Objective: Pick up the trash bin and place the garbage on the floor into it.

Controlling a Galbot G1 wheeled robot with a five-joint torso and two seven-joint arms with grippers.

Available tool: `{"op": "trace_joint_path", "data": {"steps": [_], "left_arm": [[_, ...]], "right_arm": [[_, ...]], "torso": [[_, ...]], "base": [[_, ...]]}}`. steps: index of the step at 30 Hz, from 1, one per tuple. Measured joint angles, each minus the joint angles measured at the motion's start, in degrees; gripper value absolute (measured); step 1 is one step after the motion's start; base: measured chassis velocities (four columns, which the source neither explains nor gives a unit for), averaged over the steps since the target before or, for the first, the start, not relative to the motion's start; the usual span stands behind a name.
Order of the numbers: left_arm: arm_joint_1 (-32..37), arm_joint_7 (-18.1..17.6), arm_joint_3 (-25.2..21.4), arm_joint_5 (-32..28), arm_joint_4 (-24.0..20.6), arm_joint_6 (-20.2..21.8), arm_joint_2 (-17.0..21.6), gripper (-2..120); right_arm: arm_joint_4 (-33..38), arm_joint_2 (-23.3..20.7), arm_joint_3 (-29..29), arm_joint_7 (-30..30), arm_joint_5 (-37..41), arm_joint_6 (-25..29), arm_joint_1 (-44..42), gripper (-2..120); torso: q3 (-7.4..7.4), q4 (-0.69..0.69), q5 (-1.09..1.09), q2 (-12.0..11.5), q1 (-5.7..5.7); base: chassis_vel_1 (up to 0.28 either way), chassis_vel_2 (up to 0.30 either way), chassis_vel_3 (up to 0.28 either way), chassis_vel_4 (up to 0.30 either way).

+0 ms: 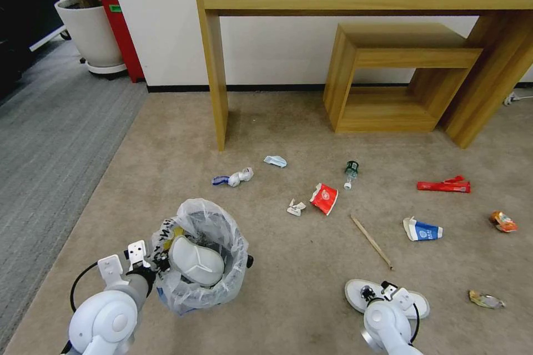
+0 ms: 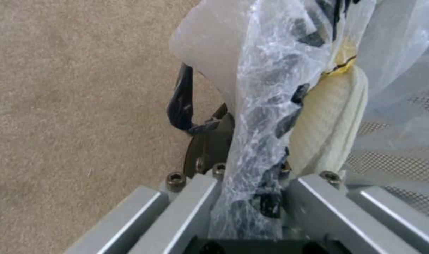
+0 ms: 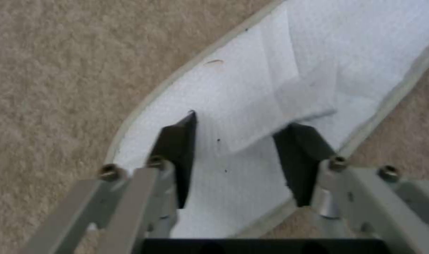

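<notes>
The trash bin (image 1: pixel 222 283), lined with a crinkled clear bag, stands on the carpet at the lower left, with one white slipper (image 1: pixel 195 259) inside it. My left gripper (image 1: pixel 151 267) is shut on the bin's left rim; the left wrist view shows the bag-covered rim (image 2: pixel 257 141) pinched in my left gripper (image 2: pixel 252 158). My right gripper (image 1: pixel 379 292) hangs open just above the second white slipper (image 1: pixel 419 304) on the floor. In the right wrist view its fingers (image 3: pixel 177 148) straddle the strap of that slipper (image 3: pixel 318 53). Several pieces of garbage lie ahead.
On the carpet lie a red cup (image 1: pixel 324 198), crumpled paper (image 1: pixel 296 208), a bottle (image 1: pixel 350 173), a stick (image 1: pixel 371 241), a blue-white carton (image 1: pixel 422 230), a red wrapper (image 1: pixel 444 185) and an orange wrapper (image 1: pixel 503 221). A wooden table leg (image 1: pixel 216 77) and a low shelf (image 1: pixel 388 83) stand behind.
</notes>
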Motion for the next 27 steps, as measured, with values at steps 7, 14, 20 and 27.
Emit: {"op": "trace_joint_path", "data": {"steps": [7, 14, 20, 27], "left_arm": [[0.0, 0.1, 0.0, 0.4, 0.0, -0.2, -0.2, 0], [0.2, 0.2, -0.2, 0.5, -0.1, -0.4, -0.2, 0], [0.3, 0.2, -0.2, 0.8, -0.2, -0.6, -0.4, 0], [0.4, 0.2, -0.2, 1.1, -0.2, -0.6, -0.7, 0]], "right_arm": [[-0.5, -0.4, -0.2, -0.6, -1.4, 0.4, 0.0, 23], [-1.8, -1.0, -0.4, -1.7, -2.7, 0.9, 0.2, 15], [-2.5, -1.3, -0.7, -2.4, -3.9, 1.2, 0.3, 0], [2.2, -3.5, 0.5, -8.3, -6.2, 5.5, -2.1, 0]], "torso": [[0.0, 0.0, 0.0, 0.0, 0.0], [0.0, 0.0, 0.0, 0.0, 0.0], [0.0, 0.0, 0.0, 0.0, 0.0], [0.0, -0.01, 0.01, 0.0, 0.0]], "base": [[0.0, 0.0, 0.0, 0.0], [0.0, 0.0, 0.0, 0.0], [0.0, 0.0, 0.0, 0.0], [0.0, 0.0, 0.0, 0.0]]}}
